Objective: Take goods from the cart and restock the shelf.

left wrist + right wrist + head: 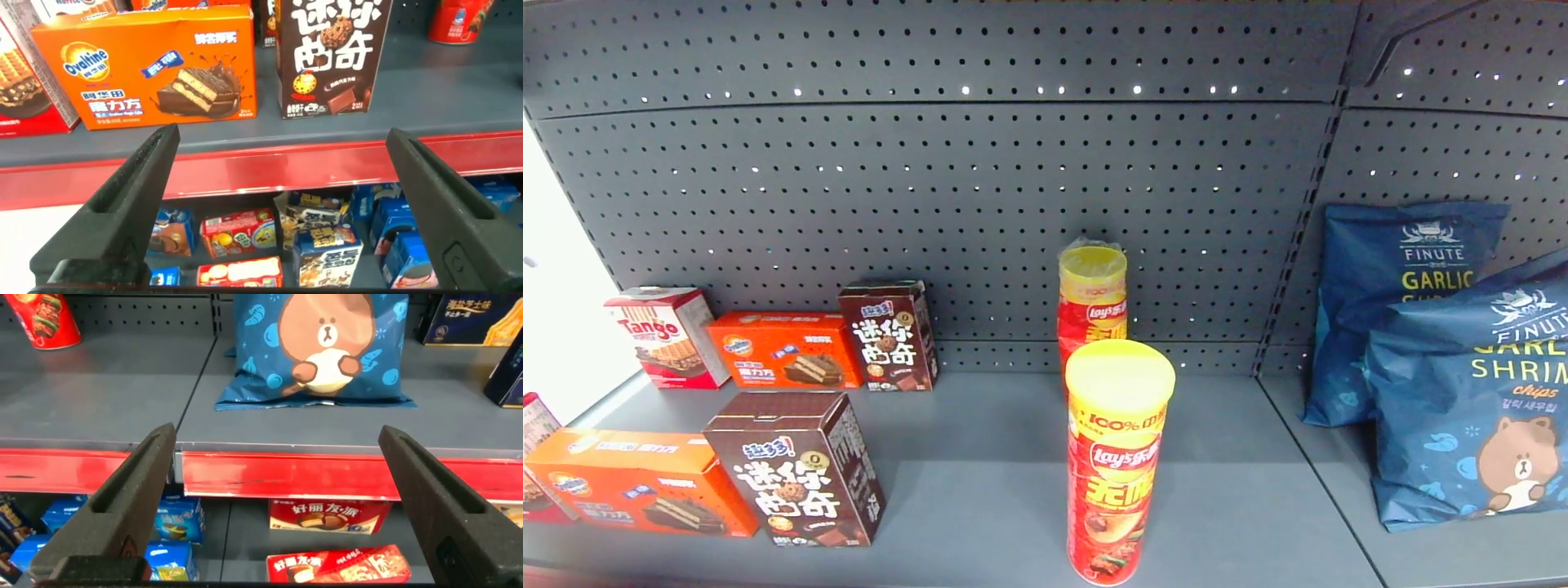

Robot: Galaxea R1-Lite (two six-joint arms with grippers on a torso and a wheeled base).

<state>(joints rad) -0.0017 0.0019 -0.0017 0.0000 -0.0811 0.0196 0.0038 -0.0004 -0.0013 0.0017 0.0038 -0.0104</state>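
A grey shelf (980, 457) holds snack goods. At its front left an orange cake box (637, 486) (151, 69) lies beside an upright brown cookie box (796, 469) (331, 53). Two red chip cans with yellow lids stand mid-shelf, one at the front (1117, 461) and one behind it (1092, 306). Blue shrimp-chip bags (1470, 408) (319, 347) lean at the right. My left gripper (283, 137) is open and holds nothing, level with the shelf's red edge strip (270, 167) before the two boxes. My right gripper (278, 434) is open too, before the strip (286, 474) below the bear bag.
Along the back wall stand a red-and-white wafer box (666, 336), another orange box (784, 349) and a brown box (888, 335). A perforated grey panel (931, 204) closes the back. The lower shelf carries small packs (245, 237) and red boxes (331, 516).
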